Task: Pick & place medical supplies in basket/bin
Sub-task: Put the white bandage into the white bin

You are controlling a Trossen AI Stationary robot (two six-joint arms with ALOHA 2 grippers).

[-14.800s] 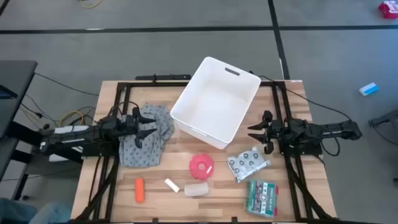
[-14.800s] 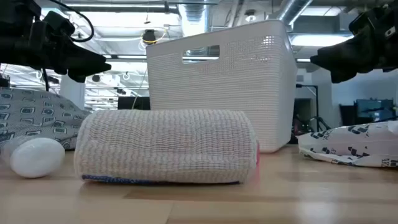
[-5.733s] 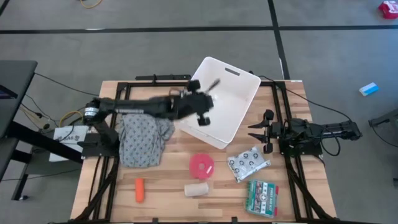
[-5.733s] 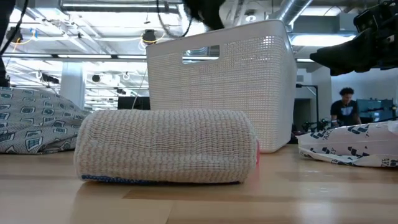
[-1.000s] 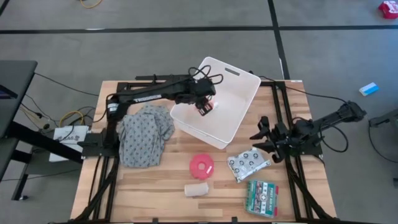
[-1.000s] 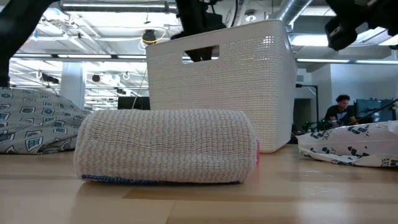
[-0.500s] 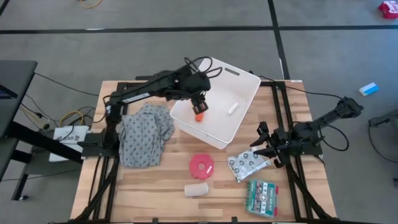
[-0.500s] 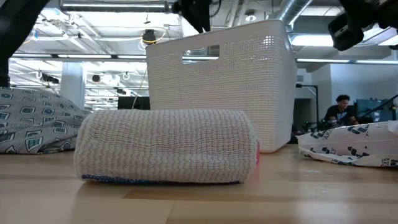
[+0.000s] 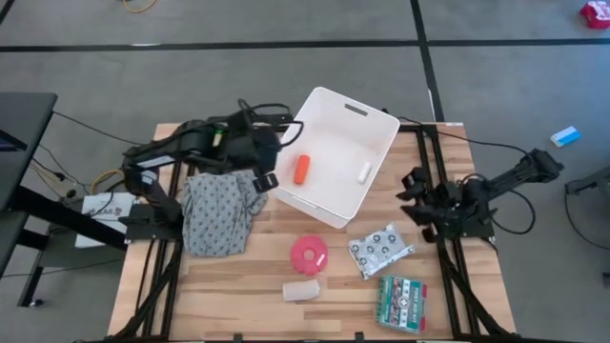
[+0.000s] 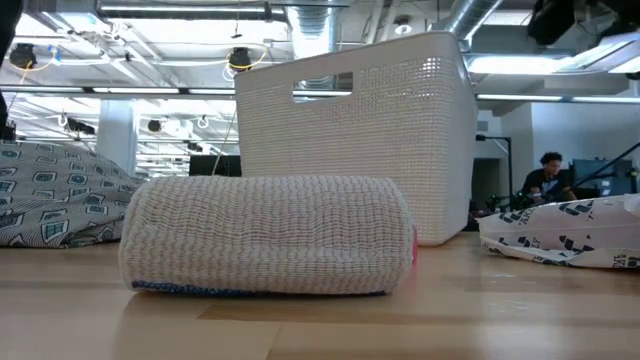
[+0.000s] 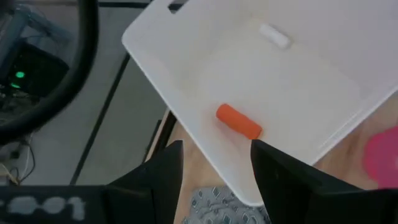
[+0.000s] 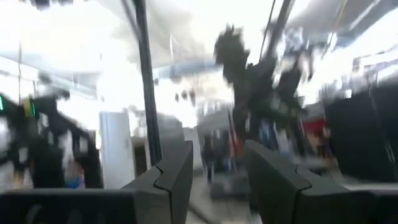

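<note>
The white bin [image 9: 335, 152] stands on the table's far middle, and the low view shows its textured wall [image 10: 355, 130]. On its floor lie the orange cylinder [image 9: 301, 169] [image 11: 239, 121] and the white tube [image 9: 363, 172] [image 11: 274, 35]. My left gripper [image 9: 266, 171] [image 11: 214, 168] hangs open above the bin's left rim, holding nothing. The pink disc [image 9: 309, 253], gauze roll [image 9: 301, 291] [image 10: 265, 235], spotted packet [image 9: 380, 250] and printed box [image 9: 401, 301] lie flat on the near table. My right gripper [image 9: 412, 195] [image 12: 217, 174] is open, above the table right of the bin.
A grey patterned cloth [image 9: 222, 210] [image 10: 55, 190] lies crumpled left of the bin, under my left arm. Black frame rails [image 9: 181, 143] run along the table's left, right and far sides. Bare wood shows between the cloth and the pink disc. A person stands far off in the room [image 10: 548, 175].
The orange cylinder, a second ago at my left gripper above the bin, now lies on the bin's floor. My left gripper has drawn back toward the table's left, to the bin's left rim. My right gripper dipped toward the spotted packet, then rose and went back toward the far edge.
</note>
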